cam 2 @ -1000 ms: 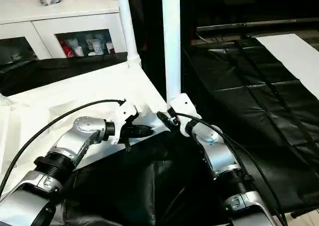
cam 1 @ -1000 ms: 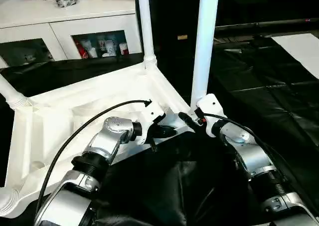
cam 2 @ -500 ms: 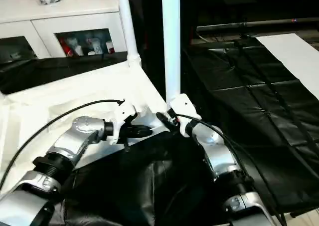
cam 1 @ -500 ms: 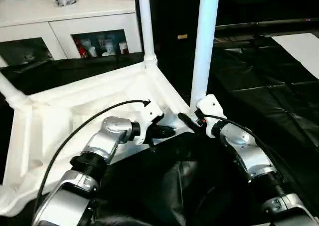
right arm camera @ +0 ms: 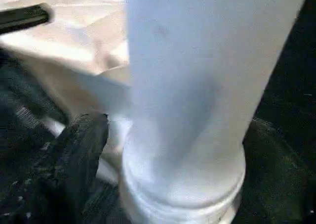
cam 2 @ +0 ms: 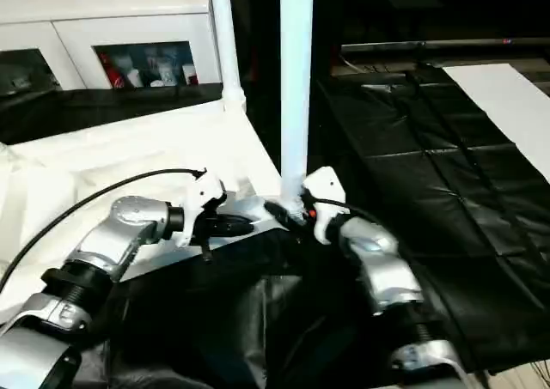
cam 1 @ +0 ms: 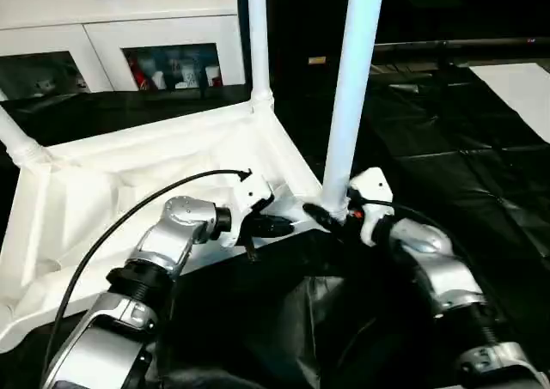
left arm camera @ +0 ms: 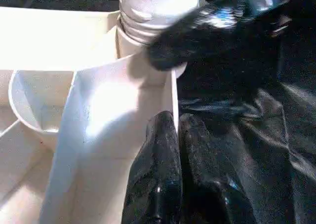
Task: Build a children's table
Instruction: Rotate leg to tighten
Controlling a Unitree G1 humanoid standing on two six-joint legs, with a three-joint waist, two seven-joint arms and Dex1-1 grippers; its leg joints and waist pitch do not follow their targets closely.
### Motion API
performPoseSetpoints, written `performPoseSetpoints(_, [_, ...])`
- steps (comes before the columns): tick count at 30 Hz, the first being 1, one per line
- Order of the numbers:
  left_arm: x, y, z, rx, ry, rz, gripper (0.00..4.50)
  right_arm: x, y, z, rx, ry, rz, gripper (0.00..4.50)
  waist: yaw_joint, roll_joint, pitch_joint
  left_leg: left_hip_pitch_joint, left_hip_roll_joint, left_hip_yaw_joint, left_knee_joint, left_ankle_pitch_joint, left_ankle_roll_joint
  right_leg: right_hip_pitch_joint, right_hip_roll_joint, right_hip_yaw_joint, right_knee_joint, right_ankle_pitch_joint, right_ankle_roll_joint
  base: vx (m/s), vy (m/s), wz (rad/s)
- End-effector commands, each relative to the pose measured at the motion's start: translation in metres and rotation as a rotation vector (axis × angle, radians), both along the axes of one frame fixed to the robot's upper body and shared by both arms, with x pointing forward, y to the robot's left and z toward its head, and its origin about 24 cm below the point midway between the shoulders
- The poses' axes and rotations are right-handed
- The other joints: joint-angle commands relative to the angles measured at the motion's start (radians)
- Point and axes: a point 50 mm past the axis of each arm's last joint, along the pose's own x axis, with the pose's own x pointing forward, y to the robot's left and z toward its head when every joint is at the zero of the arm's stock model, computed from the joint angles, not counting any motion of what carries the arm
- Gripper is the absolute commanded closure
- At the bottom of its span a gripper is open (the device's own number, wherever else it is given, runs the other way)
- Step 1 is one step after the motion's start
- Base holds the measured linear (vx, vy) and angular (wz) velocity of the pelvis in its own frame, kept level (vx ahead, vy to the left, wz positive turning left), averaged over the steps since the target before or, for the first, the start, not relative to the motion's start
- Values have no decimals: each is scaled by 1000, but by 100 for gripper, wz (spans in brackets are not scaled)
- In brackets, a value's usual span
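Table leg (cam 1: 348,97) upright, right gripper (cam 1: 331,220) straddling its base

Both forearms were silver metal w/ a brushed look, built in segments: rounded elbow housing, then a ribbed black collar, then another silver section. Left forearm (cam 1: 176,234) ended in a white plastic wrist block; a thin black cable (cam 1: 129,213) arced from that block back along the arm. Right forearm (cam 1: 430,264) had the same silver shell and black ribbed ring, plus a white wrist housing (cam 1: 369,187) w/ a small red mark beside it and a black cable running over the top. Left gripper (left arm camera: 180,179) had glossy black fingers, rounded, smooth. Right gripper (cam 1: 331,221) fingers were black too, one (right arm camera: 74,155) w/ a rough matte surface.
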Motion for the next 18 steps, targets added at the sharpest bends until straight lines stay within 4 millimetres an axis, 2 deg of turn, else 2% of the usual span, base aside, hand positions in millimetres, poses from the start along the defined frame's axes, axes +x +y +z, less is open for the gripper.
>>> performPoseSetpoints(1, [-1, 2, 8, -66, -32, -24, 450, -6, 1, 3, -6, 5, 96, 4, 6, -34, -74, 7, 30, -2, -58, -87, 132, 63, -54, 48, -62, -113, -234, 0, 0, 0])
performPoseSetpoints(5, [-3, 5, 12, -61, -33, -62, 450, -10, -7, 9, -5, 16, 207, 4, 8, -38, -72, 10, 32, -1, -59, -111, 124, 60, -54, 49, -65, -148, -233, 0, 0, 0])
performPoseSetpoints(8, [-6, 7, 15, -76, -14, -108, 450, -6, -13, 16, 19, 12, 229, 4, 11, -32, -72, 12, 32, -3, -60, -113, 112, 59, -54, 49, -64, -145, -241, 0, 0, 0])
performPoseSetpoints(12, [-8, 10, 15, -69, 3, -141, 450, -6, -17, 19, 63, 34, 260, 4, 13, -37, -75, 9, 32, -2, -58, -100, 125, 60, -52, 48, -58, -106, -256, 0, 0, 0])
performPoseSetpoints(13, [-8, 11, 15, -67, 3, -140, 450, -7, -17, 18, 61, 37, 270, 4, 15, -36, -75, 11, 32, -2, -58, -92, 125, 60, -52, 48, -57, -103, -258, 0, 0, 0])
performPoseSetpoints(15, [-6, 13, 16, -64, 2, -133, 450, -7, -17, 17, 60, 44, 288, 38, 19, -31, -75, 12, 34, -2, -57, -85, 127, 60, -53, 48, -55, -92, -264, 0, 0, 0])
performPoseSetpoints(18, [-6, 16, 16, -57, 1, -132, 450, -5, -15, 15, 72, 53, 300, 50, 24, -31, -77, 12, 33, -2, -56, -83, 123, 60, -52, 47, -52, -74, -272, 0, 0, 0])
